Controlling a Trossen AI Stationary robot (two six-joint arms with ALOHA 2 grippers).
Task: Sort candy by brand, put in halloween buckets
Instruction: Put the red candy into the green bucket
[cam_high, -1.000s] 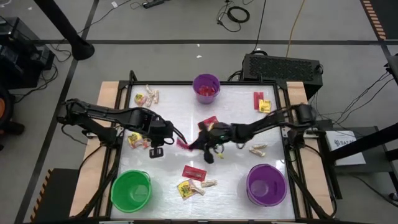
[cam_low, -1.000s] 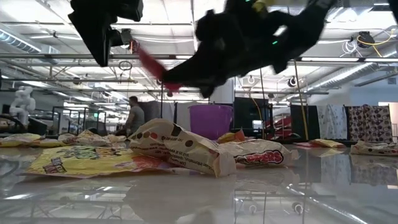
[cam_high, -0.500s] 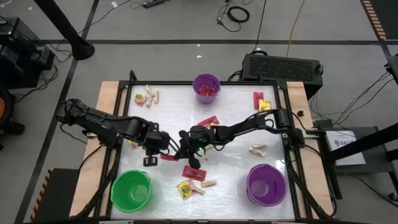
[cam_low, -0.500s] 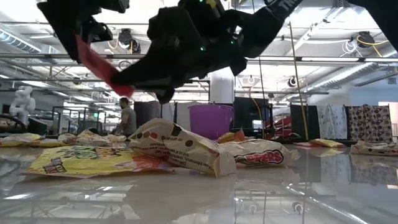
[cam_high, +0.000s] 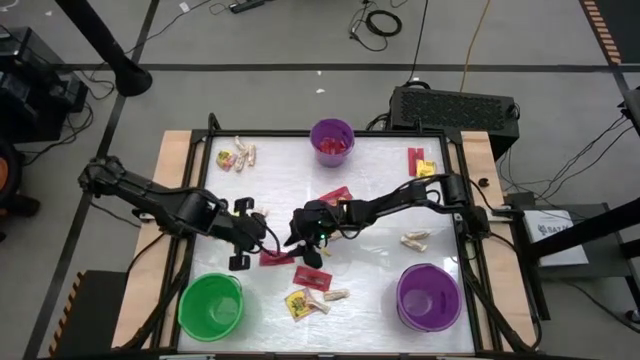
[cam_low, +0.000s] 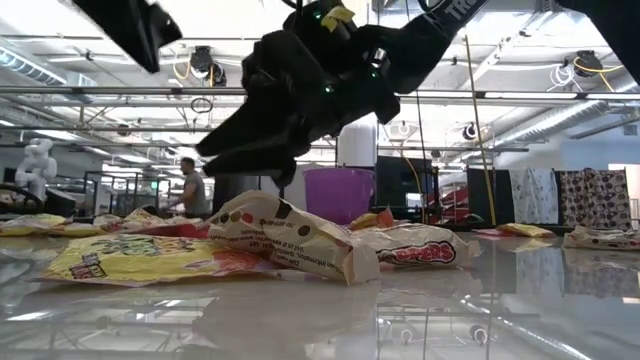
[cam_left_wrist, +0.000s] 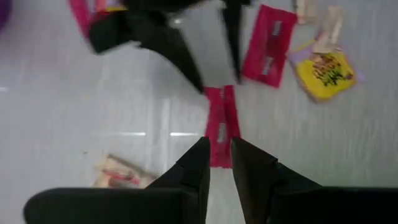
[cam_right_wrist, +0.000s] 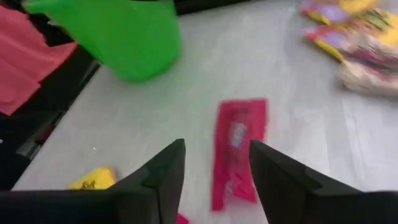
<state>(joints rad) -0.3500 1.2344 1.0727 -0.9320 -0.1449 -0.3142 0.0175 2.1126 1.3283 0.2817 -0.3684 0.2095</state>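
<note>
Left gripper (cam_left_wrist: 217, 163) is above a red packet (cam_left_wrist: 219, 127) on the table; right gripper (cam_right_wrist: 214, 163) stands apart, empty.

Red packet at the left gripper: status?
Left gripper above red packet, not holding it. Right gripper open, empty, close beside it. Loose candy nearby, nothing else in the way.

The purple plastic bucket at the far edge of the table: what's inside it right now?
In the high view, red candy shows inside the far purple plastic bucket, against one side. How many pieces it is, and whether anything lies beneath, cannot be told from above.
</note>
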